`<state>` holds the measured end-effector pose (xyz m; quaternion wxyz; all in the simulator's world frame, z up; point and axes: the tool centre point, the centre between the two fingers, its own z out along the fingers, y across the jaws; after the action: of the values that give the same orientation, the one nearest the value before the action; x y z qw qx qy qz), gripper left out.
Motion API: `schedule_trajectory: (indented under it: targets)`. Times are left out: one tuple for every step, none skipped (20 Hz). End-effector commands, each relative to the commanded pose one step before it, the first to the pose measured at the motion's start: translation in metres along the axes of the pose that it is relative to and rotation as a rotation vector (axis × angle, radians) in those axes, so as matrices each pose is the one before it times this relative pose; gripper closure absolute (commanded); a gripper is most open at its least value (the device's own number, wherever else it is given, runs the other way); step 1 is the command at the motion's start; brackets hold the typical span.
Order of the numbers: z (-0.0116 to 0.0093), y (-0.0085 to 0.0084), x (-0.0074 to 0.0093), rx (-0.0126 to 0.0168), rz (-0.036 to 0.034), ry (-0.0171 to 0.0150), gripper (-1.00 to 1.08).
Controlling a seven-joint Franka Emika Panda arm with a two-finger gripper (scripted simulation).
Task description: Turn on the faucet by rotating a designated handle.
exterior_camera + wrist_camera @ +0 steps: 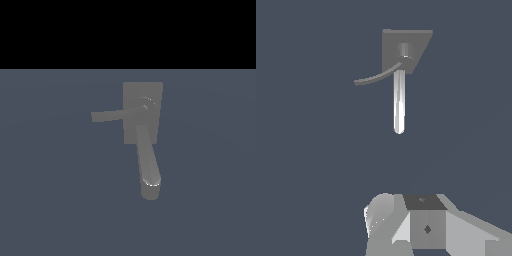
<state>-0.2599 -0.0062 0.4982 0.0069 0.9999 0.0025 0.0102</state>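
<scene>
1. Dark slate-blue flat floor [50, 200]: bare on every side of the fixture in both views. Judged ample room for approach from any direction; no edges or walls visible.

2. Matte grey faucet [142, 112]: flat rectangular base plate [131, 132] standing upright, round hub [146, 104] near the plate's upper end. It is the only object in the exterior view.

3. Thick rounded grey spout with a glossy tip [148, 167]: runs from the hub past the plate's lower edge, toward the camera. Avoid touching it; it sits close to the lever's root.

4. White and grey robot gripper [421, 225]: seen only in the wrist view, well apart from the faucet, touching nothing. Only its body shows; whether the fingers are spread or closed cannot be told.

5. Thin flat grey bar handle [115, 115]: projects from the hub toward the exterior view's left, overhanging the plate edge, roughly square to the spout.

6. Step in hand, judged: approach. Contact best made near the handle's free tip for leverage, pushing along an arc about the hub, on the side away from the spout.
</scene>
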Motion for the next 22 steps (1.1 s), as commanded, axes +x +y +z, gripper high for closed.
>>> schedule_trajectory:
  targets:
    - [0.00000,0.00001,0.00000,0.00000,0.00000,0.00000,1.08]
    - [-0.00022,0.00021,0.00016,0.00032,0.00064,0.00096,1.08]
    - [-0.00076,0.00080,0.00026,0.00116,0.00215,0.00320,1.08]
    - [-0.00114,0.00121,0.00050,0.00187,0.00329,0.00488,1.08]
    - [-0.00153,0.00163,0.00067,0.00271,0.00440,0.00651,1.08]
    - [-0.00185,0.00198,0.00082,0.00367,0.00530,0.00781,1.08]
    - [-0.00206,0.00222,0.00093,0.00480,0.00588,0.00863,1.08]
    - [-0.00191,0.00209,0.00087,0.00555,0.00543,0.00792,1.08]
    - [-0.00138,0.00154,0.00064,0.00525,0.00388,0.00559,1.08]
    - [-0.00085,0.00097,0.00043,0.00455,0.00238,0.00336,1.08]
    - [-0.00043,0.00051,0.00023,0.00364,0.00117,0.00159,1.08]
    - [-0.00010,0.00015,0.00008,0.00246,0.00027,0.00028,1.08]
    - [0.00007,-0.00014,-0.00008,0.00085,-0.00024,-0.00041,1.08]
    - [0.00023,-0.00015,-0.00001,-0.00059,-0.00059,-0.00086,1.08]
    - [0.00009,-0.00014,-0.00011,-0.00274,-0.00023,-0.00022,1.08]
    - [-0.00009,-0.00003,-0.00003,-0.00477,0.00032,0.00070,1.08]
    - [-0.00031,0.00019,0.00005,-0.00650,0.00097,0.00176,1.08]
    - [-0.00052,0.00032,0.00011,-0.00848,0.00157,0.00277,1.08]
    - [-0.00071,0.00048,0.00017,-0.01036,0.00211,0.00369,1.08]
    - [-0.00086,0.00058,0.00021,-0.01207,0.00252,0.00443,1.08]
    - [-0.00097,0.00063,0.00024,-0.01368,0.00278,0.00495,1.08]
    - [-0.00105,0.00066,0.00026,-0.01546,0.00295,0.00538,1.08]
